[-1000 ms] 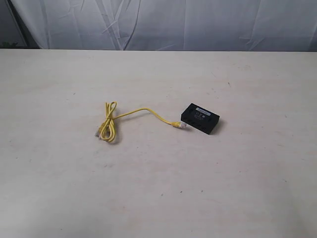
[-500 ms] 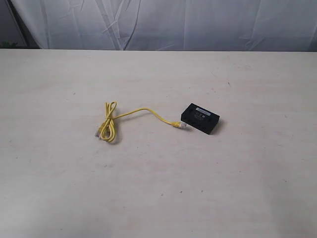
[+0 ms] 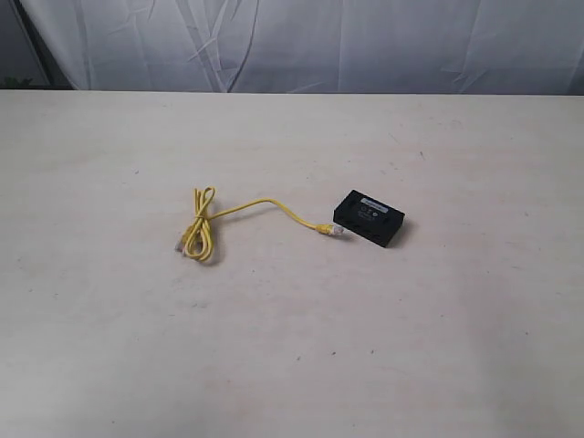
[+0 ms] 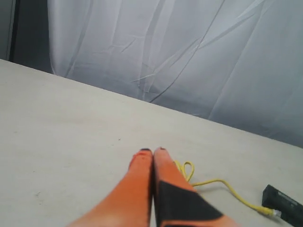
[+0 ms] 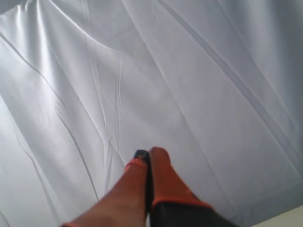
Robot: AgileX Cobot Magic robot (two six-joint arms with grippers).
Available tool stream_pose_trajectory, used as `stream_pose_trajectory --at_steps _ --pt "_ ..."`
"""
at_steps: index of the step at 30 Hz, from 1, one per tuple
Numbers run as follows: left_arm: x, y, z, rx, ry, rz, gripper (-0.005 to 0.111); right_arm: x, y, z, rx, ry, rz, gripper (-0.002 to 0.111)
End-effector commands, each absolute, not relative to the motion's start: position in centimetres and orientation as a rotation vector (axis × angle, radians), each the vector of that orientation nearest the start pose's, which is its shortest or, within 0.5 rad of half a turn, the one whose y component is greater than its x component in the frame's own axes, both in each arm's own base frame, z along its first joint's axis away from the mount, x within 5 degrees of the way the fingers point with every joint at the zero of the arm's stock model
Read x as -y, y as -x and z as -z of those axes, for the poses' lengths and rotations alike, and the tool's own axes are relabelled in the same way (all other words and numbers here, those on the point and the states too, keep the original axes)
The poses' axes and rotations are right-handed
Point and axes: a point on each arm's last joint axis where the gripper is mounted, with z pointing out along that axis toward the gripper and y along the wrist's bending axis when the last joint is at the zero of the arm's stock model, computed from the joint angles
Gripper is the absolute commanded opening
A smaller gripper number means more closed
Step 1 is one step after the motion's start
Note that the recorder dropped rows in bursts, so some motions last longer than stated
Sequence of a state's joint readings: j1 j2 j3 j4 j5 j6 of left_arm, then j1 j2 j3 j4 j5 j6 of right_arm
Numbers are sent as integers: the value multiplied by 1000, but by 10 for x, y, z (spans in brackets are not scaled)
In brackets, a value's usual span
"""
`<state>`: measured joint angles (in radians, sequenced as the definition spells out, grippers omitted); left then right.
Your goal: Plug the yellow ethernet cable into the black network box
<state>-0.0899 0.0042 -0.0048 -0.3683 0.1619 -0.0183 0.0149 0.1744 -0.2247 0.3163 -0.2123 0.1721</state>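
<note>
Nothing on the table has moved since the earlier frame. The yellow ethernet cable (image 3: 197, 233) lies mid-table (image 3: 292, 365), its bundled loop on the left and one plug just beside the black network box (image 3: 370, 217). The left gripper (image 4: 152, 151) and right gripper (image 5: 147, 153) have their fingers pressed together, holding nothing.

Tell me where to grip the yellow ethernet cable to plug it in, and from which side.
Best grip the yellow ethernet cable at the yellow boot just behind the clear plug, coming from above with jaws across the cord. That end lies flat on the table, pointing toward the black network box, with free cord behind it.
</note>
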Motion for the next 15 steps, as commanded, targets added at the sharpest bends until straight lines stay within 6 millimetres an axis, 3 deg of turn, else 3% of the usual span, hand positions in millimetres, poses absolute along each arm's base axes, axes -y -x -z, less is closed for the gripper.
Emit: stream_pose_trajectory --at_steps 1,7,15 --pt "10 -56 -203 -1598 264 473 0 1 -83 -328 -1306 -231 -279 -1" --pt "10 -56 -205 -1565 323 532 0 -1 -126 -359 -1423 -121 -159 -1" --pt "9 -56 -207 -1541 380 593 0 -1 -181 -360 -1674 10 6 -1"
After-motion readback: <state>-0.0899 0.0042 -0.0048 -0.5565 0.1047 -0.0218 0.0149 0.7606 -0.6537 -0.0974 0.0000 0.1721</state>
